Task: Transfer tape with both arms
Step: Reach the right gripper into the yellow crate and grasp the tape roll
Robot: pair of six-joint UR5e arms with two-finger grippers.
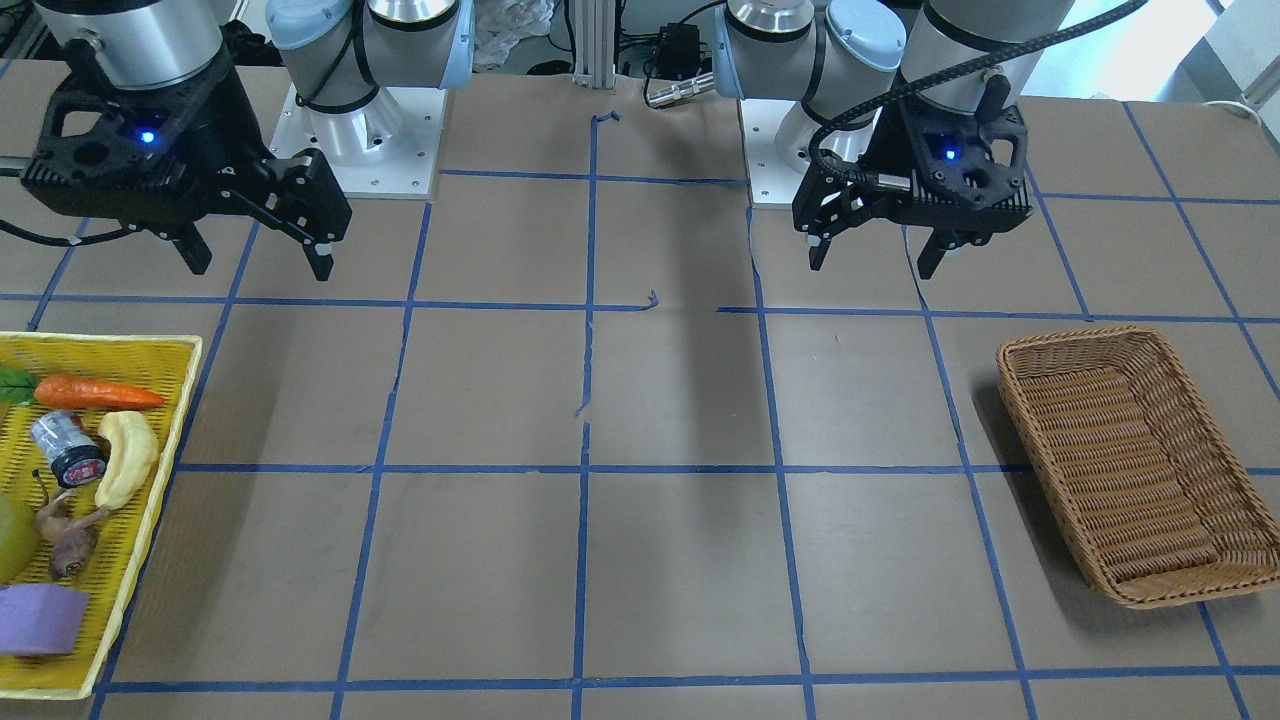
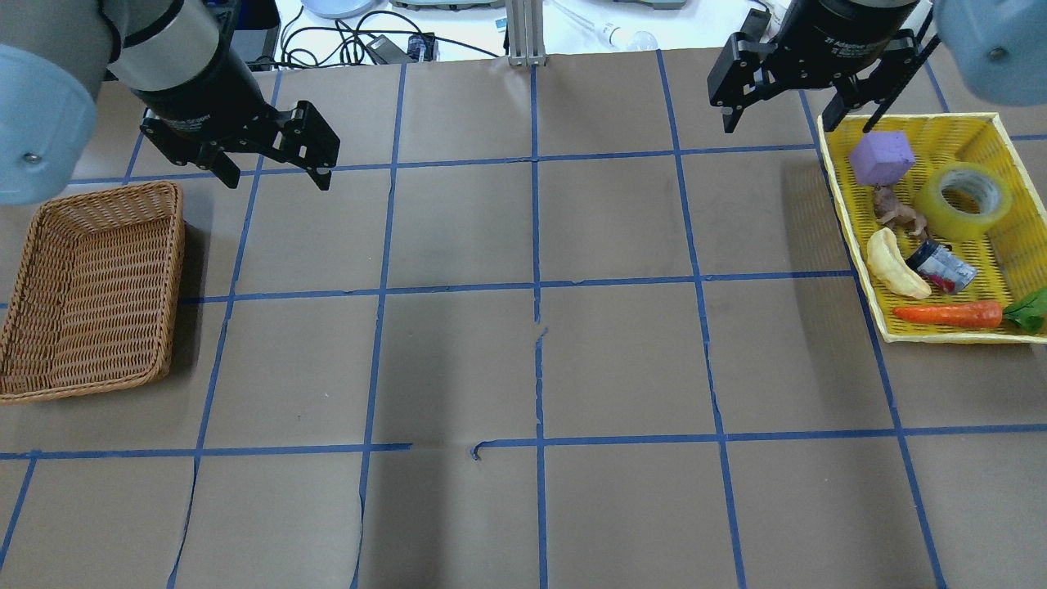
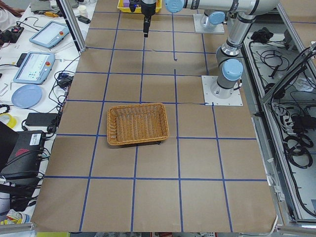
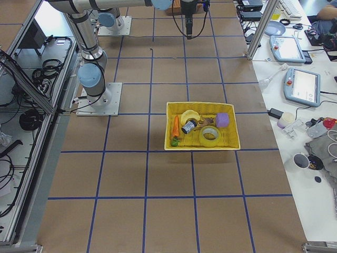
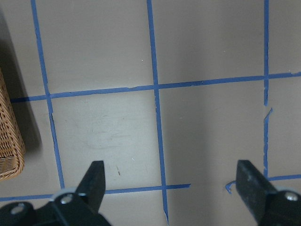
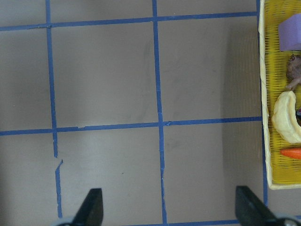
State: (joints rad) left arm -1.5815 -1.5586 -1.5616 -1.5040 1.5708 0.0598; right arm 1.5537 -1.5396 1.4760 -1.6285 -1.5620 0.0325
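Note:
The yellow-green tape roll [image 2: 939,209] lies flat in the yellow tray [image 2: 957,334] at the table's right end, next to a purple block [image 2: 882,157]. It also shows in the exterior right view [image 4: 202,138] and at the front-facing view's left edge [image 1: 10,545]. My right gripper [image 2: 777,124] is open and empty, hovering above the table just beside the tray's far corner; its wrist view [image 6: 170,207] shows bare table and the tray's rim [image 6: 263,117]. My left gripper [image 2: 276,180] is open and empty, above the table near the wicker basket [image 2: 90,286].
The tray also holds a carrot [image 2: 949,313], a banana [image 2: 893,263], a small jar [image 2: 941,267] and a brown figurine [image 2: 898,214]. The wicker basket is empty. Blue tape lines grid the brown table [image 2: 532,360].

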